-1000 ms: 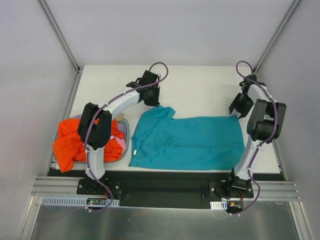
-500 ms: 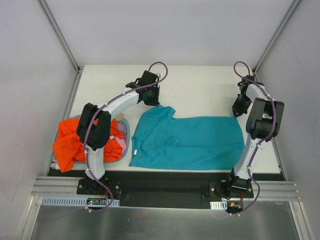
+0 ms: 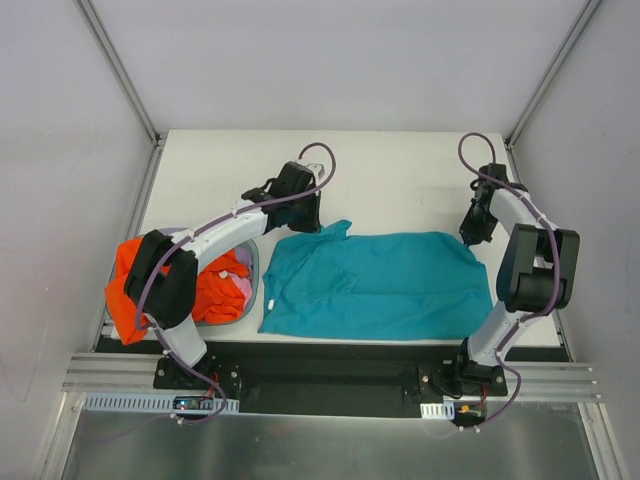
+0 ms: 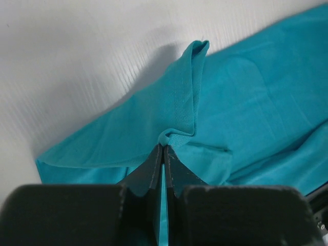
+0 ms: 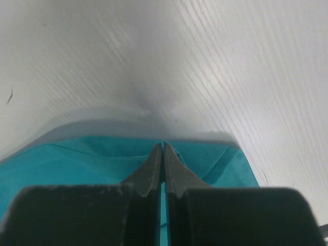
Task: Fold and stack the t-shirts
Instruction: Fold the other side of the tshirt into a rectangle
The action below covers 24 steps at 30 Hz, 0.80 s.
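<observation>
MOVED: right gripper (image 3: 469, 237) now down on teal t-shirt (image 3: 380, 285), upper right | GRIP: it and left gripper (image 3: 308, 220) both clamped on its top edge | PROGRESS: no fold finished yet; orange t-shirt (image 3: 140, 280), pink t-shirt (image 3: 243, 287) heaped at left.

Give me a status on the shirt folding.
No shirt looks folded or stacked yet. The teal t-shirt lies spread on the table, the left gripper and right gripper each shut on its far edge. Its fold remains, then the orange t-shirt and lavender-pink t-shirt, both crumpled at the left.
</observation>
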Each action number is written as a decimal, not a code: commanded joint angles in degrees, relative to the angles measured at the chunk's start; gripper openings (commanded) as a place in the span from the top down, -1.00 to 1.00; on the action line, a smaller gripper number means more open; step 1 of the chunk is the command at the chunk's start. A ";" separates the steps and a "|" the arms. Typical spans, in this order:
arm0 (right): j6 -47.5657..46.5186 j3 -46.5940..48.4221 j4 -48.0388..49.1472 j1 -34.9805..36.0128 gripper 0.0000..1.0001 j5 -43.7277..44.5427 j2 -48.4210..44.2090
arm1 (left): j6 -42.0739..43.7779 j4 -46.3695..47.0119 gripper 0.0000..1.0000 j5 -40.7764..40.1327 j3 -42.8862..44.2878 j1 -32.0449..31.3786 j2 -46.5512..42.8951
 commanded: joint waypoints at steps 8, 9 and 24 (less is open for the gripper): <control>2.32 -11.74 0.04 -0.05 0.99 3.15 -17.90 | -5.52 5.30 1.00 -0.46 -18.40 -3.09 -18.92; 2.49 -12.36 -0.14 -0.05 0.99 4.20 -18.78 | -6.22 5.39 1.00 -0.89 -19.81 -3.27 -20.15; 3.11 -14.47 -5.32 -0.57 0.99 11.68 -23.10 | -13.17 6.62 1.00 -0.11 -35.73 -3.97 -37.73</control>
